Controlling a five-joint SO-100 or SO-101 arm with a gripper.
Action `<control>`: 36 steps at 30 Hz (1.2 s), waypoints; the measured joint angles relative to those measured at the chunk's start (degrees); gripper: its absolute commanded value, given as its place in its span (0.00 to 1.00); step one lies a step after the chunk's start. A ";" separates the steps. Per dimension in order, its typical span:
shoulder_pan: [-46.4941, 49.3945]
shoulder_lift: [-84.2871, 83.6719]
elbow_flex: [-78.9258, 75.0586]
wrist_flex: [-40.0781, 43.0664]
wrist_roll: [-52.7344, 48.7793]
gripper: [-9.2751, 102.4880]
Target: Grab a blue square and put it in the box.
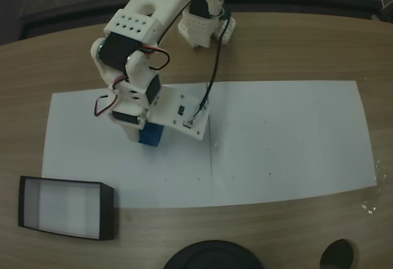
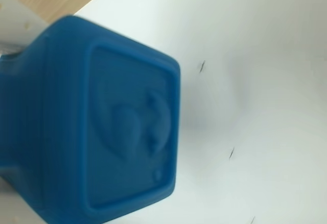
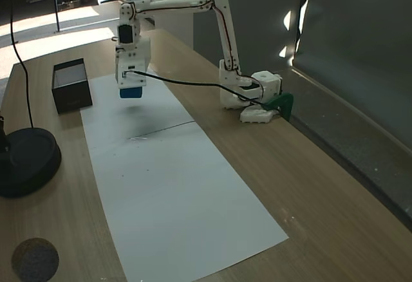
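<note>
Your gripper (image 3: 131, 91) is clamped on the blue square (image 2: 97, 127), and the wrist view confirms it: the block fills the left half of that picture, raised stud face towards the lens, with a pale finger (image 2: 13, 27) pressed against its upper left side. In a fixed view the block (image 3: 131, 92) hangs clear of the white paper (image 3: 180, 185), with its shadow lying on the sheet below it, so it reads as lifted rather than resting. Taking the box (image 1: 64, 207) as your reference, the block (image 1: 151, 135) sits up and to the right of it in a fixed view, well apart, with a strip of paper between the two. In the other fixed view the box (image 3: 69, 85) stands just left of the gripper, at the edge of the paper. The step in hand appears to be the carry. You should keep the block at its present height until it is past the thin black wall, since a low approach risks nudging the light tray aside. Centre it over the pale floor, lower it, then part the fingers. Keep clear of the round black base (image 3: 26, 159), which stands nearer the camera than the box.
</note>
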 measured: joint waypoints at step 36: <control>8.17 -45.44 -57.39 -26.89 4.92 0.39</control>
